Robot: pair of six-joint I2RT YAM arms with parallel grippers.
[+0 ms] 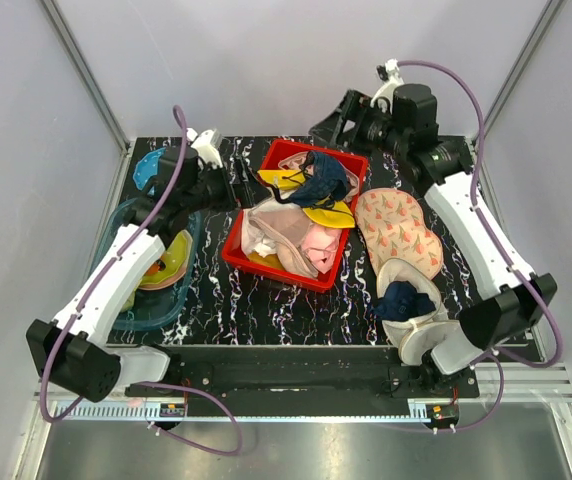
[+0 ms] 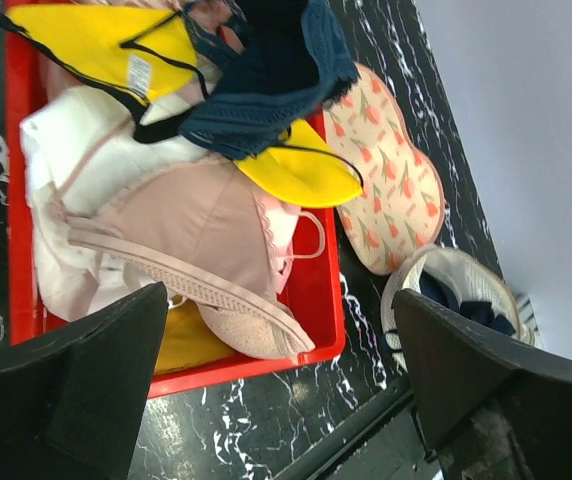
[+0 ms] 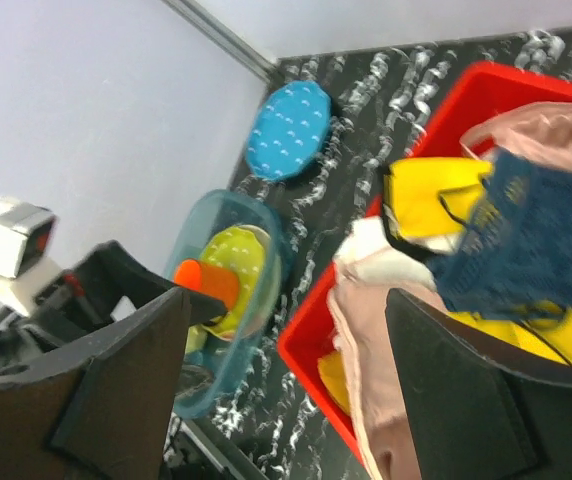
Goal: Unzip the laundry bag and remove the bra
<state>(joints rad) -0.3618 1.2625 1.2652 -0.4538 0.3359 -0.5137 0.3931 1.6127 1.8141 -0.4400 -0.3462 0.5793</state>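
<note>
Atop red bin (image 1: 276,275): bra (image 1: 321,178) heaped | laundry bag (image 1: 398,272) partly hidden | left end effector (image 2: 278,300), right end effector (image 3: 286,300) spread wide, empty

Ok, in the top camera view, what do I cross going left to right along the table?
Left to right: clear blue tub → red bin → mesh laundry bag. The blue pad and the peach pad overlap those, so I left them out.
</note>
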